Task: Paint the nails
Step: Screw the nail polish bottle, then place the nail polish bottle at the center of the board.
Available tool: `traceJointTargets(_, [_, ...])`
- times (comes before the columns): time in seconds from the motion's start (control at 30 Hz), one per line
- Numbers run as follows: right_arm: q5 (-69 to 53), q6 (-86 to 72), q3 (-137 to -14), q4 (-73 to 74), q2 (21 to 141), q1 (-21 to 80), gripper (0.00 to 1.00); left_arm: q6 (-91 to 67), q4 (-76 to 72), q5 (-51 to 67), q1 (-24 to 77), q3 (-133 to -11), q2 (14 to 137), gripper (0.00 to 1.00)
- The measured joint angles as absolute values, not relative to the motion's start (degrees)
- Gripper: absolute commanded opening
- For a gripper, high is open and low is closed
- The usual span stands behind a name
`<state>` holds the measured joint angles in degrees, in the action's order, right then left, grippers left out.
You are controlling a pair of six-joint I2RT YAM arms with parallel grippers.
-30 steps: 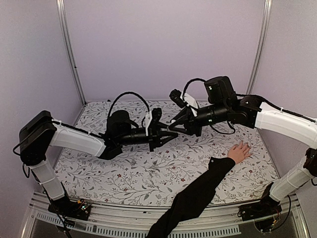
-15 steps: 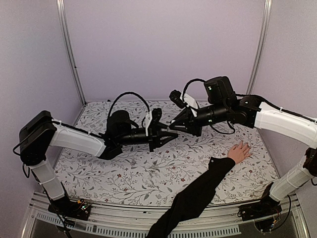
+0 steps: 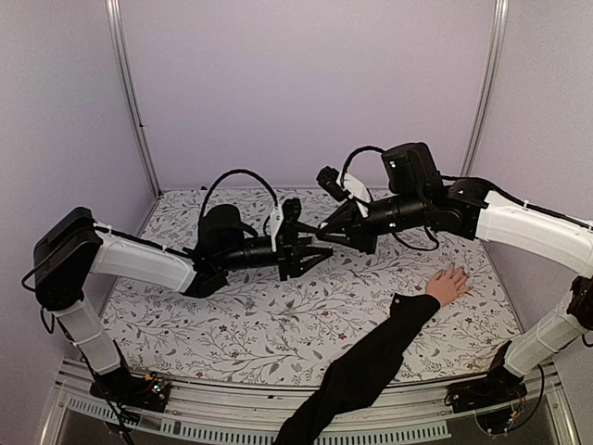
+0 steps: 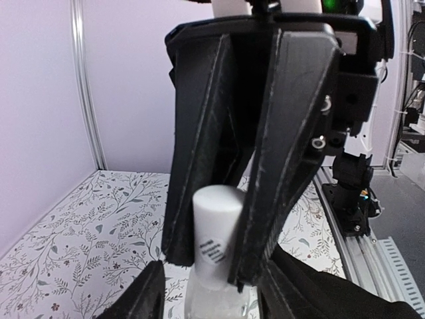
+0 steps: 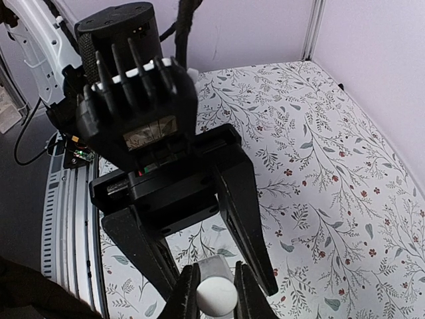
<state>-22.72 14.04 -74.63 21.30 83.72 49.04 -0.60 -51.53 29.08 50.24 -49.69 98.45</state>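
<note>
Looking down, I see my right gripper [image 5: 216,290] clamped on the white cap [image 4: 216,219] of the small bottle [image 4: 212,309]. It is nose to nose with the left gripper [image 4: 209,296], whose fingers stand apart on either side of the bottle. Both hang over mid-table. The nails [image 3: 460,272] sit well to the right, on a hand [image 3: 449,285] spread flat on the flowered cloth [image 3: 278,324]. Its black sleeve [image 3: 371,362] crosses the near edge.

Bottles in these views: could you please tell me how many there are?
1. The small pale bottle is held above the table, its white cap pinched by the right gripper, its body between the fingers of the left gripper. Another could hide behind the grippers.
</note>
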Motion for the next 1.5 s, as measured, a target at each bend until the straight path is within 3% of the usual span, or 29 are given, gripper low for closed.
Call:
traceJointTargets(0.1, [-22.59, 13.93, -74.63, 21.17, 83.72, 49.04, 0.00, -0.56, -51.48, 28.62, 50.22, -49.69, 97.95, 0.64])
traceJointTargets(0.13, [-22.55, 13.93, -74.63, 21.10, 83.72, 49.04, 0.00, -0.56, -51.48, 28.40, 50.22, -49.67, 97.82, 0.79])
traceJointTargets(0.2, [-22.28, 13.93, -74.63, 20.93, 83.72, 48.99, 0.00, -0.27, -51.44, 27.81, 50.22, -49.32, 97.34, 0.95])
traceJointTargets(0.23, [-22.04, 13.89, -74.61, 20.84, 83.72, 48.93, 0.00, -0.23, -51.35, 27.55, 50.19, -48.99, 96.97, 0.99])
traceJointTargets(0.73, [-18.20, 8.29, -71.55, 10.28, 84.18, 41.19, 0.00, -1.10, -48.66, 21.54, 47.66, -43.79, 90.28, 1.00])
traceJointTargets(1.5, [-10.83, 5.37, -66.02, -12.36, 106.04, 40.45, 0.00, -4.80, -42.28, 7.05, 42.83, -41.43, 84.99, 1.00])
